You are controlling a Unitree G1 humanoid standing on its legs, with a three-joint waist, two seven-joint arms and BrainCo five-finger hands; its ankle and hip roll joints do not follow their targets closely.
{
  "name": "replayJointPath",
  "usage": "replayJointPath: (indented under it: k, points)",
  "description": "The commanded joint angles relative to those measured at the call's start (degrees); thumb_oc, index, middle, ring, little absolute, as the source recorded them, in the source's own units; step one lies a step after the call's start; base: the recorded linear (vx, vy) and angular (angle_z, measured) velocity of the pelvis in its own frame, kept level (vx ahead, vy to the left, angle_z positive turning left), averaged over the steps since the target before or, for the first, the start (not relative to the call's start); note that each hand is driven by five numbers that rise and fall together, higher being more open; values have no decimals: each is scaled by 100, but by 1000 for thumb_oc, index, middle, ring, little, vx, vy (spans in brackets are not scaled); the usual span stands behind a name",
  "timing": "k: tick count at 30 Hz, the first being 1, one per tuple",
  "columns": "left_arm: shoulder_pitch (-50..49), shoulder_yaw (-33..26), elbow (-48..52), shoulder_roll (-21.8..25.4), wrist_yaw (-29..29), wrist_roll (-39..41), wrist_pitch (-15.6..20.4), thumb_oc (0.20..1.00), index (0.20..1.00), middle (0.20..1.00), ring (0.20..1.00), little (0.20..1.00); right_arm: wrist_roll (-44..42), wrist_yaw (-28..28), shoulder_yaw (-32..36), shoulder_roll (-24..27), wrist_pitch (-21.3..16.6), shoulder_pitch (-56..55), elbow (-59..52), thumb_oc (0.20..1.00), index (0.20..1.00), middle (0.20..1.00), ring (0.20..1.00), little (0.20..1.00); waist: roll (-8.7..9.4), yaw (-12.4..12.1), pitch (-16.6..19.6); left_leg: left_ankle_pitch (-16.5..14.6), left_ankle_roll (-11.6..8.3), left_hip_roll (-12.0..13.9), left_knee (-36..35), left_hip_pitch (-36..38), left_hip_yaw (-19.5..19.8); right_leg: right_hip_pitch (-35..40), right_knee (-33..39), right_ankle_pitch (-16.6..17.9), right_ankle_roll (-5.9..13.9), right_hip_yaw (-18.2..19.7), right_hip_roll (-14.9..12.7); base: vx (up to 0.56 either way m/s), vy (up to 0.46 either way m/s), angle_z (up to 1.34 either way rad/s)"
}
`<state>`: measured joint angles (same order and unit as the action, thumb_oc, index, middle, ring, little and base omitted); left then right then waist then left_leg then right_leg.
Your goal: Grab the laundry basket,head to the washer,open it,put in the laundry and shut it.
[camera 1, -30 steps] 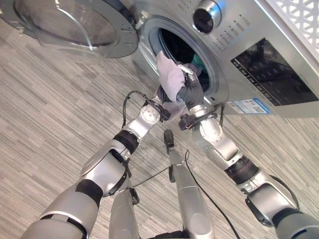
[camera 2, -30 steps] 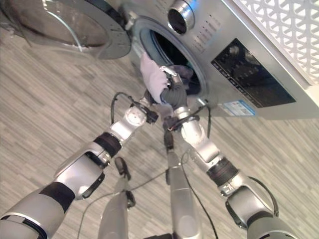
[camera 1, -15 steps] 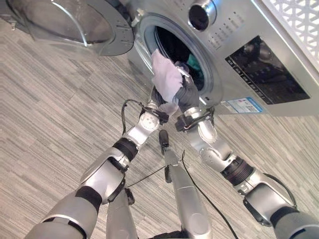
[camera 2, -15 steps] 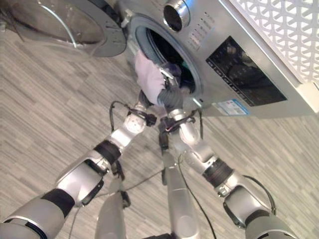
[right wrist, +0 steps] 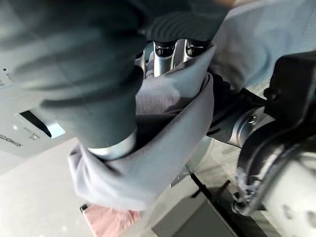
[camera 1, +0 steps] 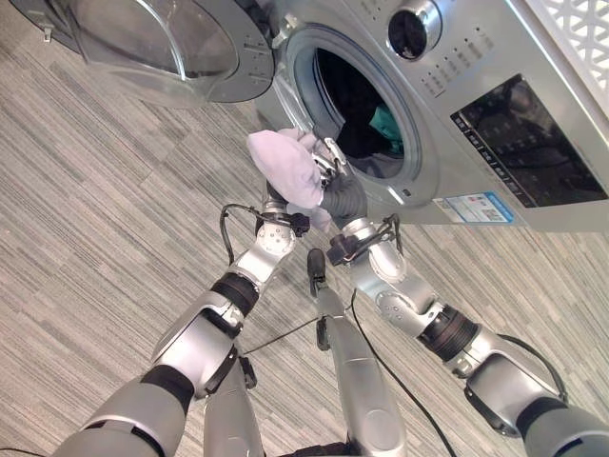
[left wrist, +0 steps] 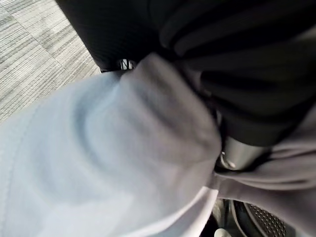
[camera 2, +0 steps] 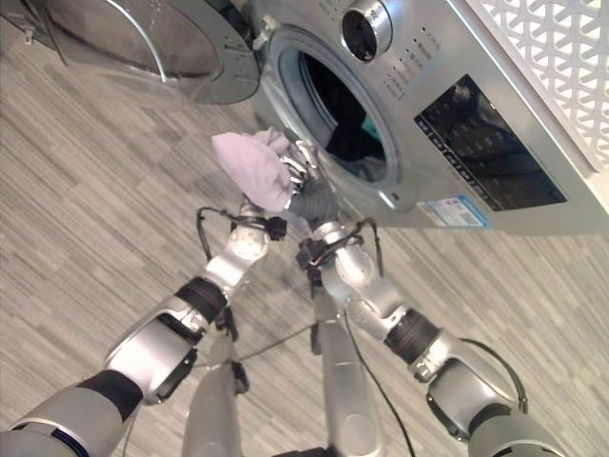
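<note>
A pale lavender garment is bunched up in front of the washer's round opening, just left of its rim. My right hand is opening against the cloth from the right; its fingers show wrapped in the garment in the right wrist view. My left hand sits under the bundle, covered by the cloth. The washer door stands swung open to the left. Dark clothes and a teal item lie inside the drum.
The silver washer fills the upper right, with a knob and a black panel. Grey striped floor spreads to the left and below. A bit of pink cloth shows low in the right wrist view.
Both hands have drawn the garment back from the drum's opening, down and to the left; it now hangs outside the rim. The camera has also shifted a little.
</note>
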<state>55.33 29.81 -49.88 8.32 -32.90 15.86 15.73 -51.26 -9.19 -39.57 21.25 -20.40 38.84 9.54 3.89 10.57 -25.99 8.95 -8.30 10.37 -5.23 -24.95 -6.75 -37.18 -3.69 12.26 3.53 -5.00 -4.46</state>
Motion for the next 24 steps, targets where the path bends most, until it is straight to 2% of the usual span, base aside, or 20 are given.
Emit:
replayJointPath:
  k: [1, 3, 5, 6, 9, 10, 14, 16, 24]
  points:
    - [363, -339, 305, -326, 150, 127, 659, 200, 200, 200, 200, 200, -770, 1351, -81, -565, -422, -432, -322, 1000, 1000, 1000, 1000, 1000, -124, 114, 48, -569, -337, 318, 23, 324, 357, -304, -317, -443, 652, 129, -412, 7, 10, 22]
    - [257, -444, 290, -373, 288, 279, 790, 200, 200, 200, 200, 200, -1549, 1933, 150, -624, -413, -1062, -140, 1000, 1000, 1000, 1000, 1000, -168, 166, 66, -567, -351, 297, 23, 257, 386, -388, -375, -451, 662, 130, -423, 6, 19, 12]
    - [257, -443, 289, -374, 288, 280, 790, 200, 200, 200, 200, 200, -1550, 1934, 150, -623, -413, -1063, -139, 1000, 1000, 1000, 1000, 1000, -169, 166, 69, -567, -351, 297, 23, 254, 386, -391, -376, -452, 662, 130, -424, 8, 12, 5]
    - [278, -626, 27, -379, 428, 532, 861, 200, 200, 200, 200, 200, -2062, 2365, 359, -550, -256, -1646, 83, 1000, 1000, 1000, 1000, 1000, -173, 260, 90, -568, -361, 282, 23, 195, 388, -479, -427, -469, 664, 153, -427, 13, 12, 9]
    - [291, -706, -69, -365, 472, 644, 873, 200, 200, 200, 200, 200, -2177, 2456, 399, -517, -195, -1805, 142, 1000, 1000, 1000, 1000, 1000, -170, 287, 98, -569, -360, 280, 23, 178, 389, -508, -450, -474, 664, 155, -429, 7, 3, 5]
    - [358, -898, -241, -318, 550, 902, 898, 200, 200, 200, 200, 200, -2284, 2559, 531, -352, -121, -2146, 255, 1000, 1000, 1000, 1000, 1000, -174, 354, 101, -572, -361, 269, 23, 152, 395, -565, -489, -486, 665, 168, -434, 0, 0, 0]
    - [461, -1232, -521, -189, 704, 1358, 956, 200, 200, 200, 200, 200, -2033, 2519, 636, -10, 1, -2595, 528, 1000, 1000, 1000, 1000, 1000, -153, 473, 103, -583, -369, 262, 23, 111, 372, -670, -555, -514, 673, 204, -424, 16, -4, -3]
    - [628, -1572, -772, -62, 829, 1857, 1025, 200, 200, 200, 200, 200, -1693, 2419, 772, 174, 50, -2812, 920, 1000, 1000, 1000, 1000, 1000, -162, 564, 122, -603, -370, 250, 23, 85, 337, -753, -608, -539, 687, 251, -413, 28, -8, -5]
    - [1238, -2126, -1090, 302, 1320, 3092, 1088, 200, 200, 200, 200, 200, -1289, 2180, 1332, 235, 145, -2976, 1938, 1000, 1000, 1000, 1000, 1000, -314, 782, 147, -637, -373, 214, 23, 84, 245, -936, -780, -635, 722, 401, -382, 34, -1, -7]
